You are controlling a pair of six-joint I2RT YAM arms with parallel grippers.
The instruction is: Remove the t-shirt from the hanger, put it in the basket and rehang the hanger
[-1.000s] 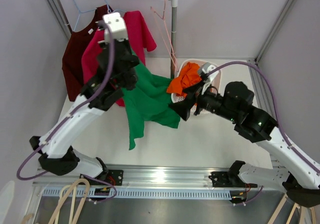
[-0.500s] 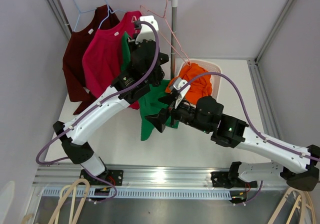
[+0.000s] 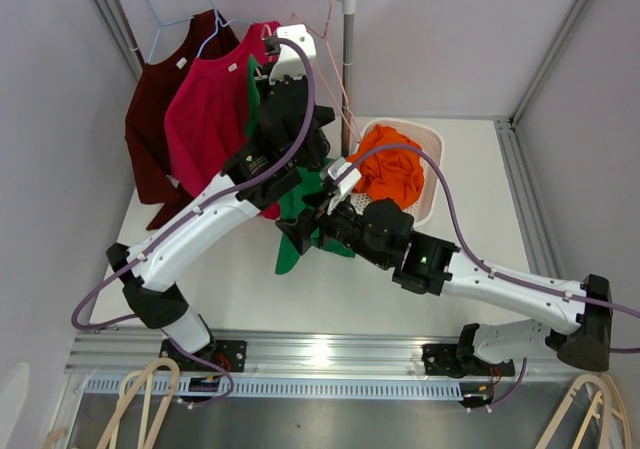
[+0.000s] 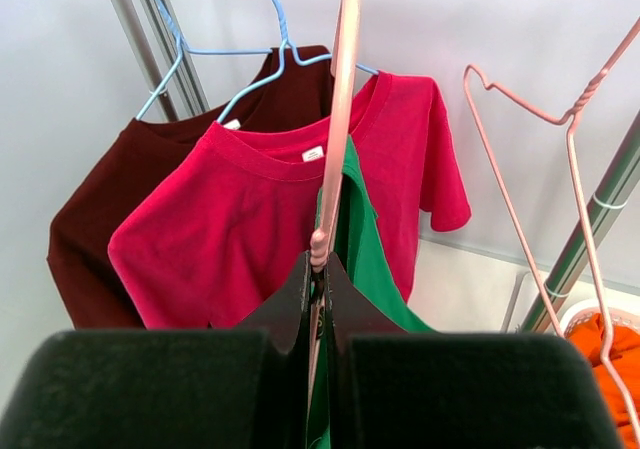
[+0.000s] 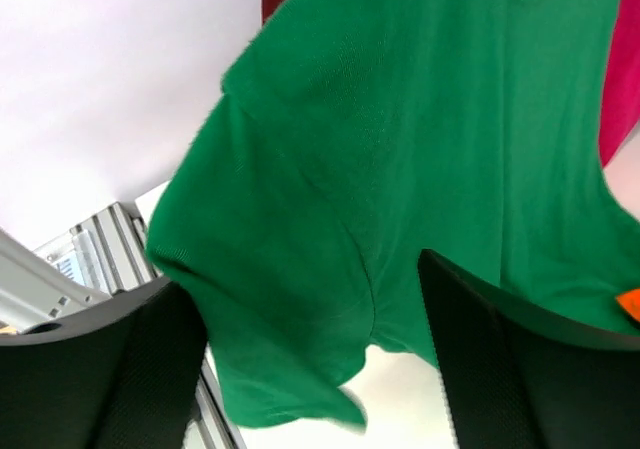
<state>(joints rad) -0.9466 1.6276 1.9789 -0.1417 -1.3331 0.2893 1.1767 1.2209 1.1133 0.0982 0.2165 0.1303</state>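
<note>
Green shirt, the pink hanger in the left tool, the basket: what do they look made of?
Green shirt: soft matte knit, likely cotton jersey; it drapes and folds, sleeve hem stitched.
Pink hanger: smooth, faint sheen, plastic or coated wire; cannot tell which.
Basket: white perforated walls, looks like moulded plastic.

Bright, even, diffuse overhead light, black left gripper point(image 4: 319, 266) blurred up close, pale pink hanger point(image 4: 345, 69) rising from its tips crisp, green cloth t-shirt point(image 5: 400, 149) soft-focused ahead of blurred black right gripper fingers point(image 5: 100, 369), faint soft shadows on white tabletop point(image 3: 250, 289) below both, glare patch on ribbed aluminium rail point(image 3: 320, 349) at the table's near edge.
</note>
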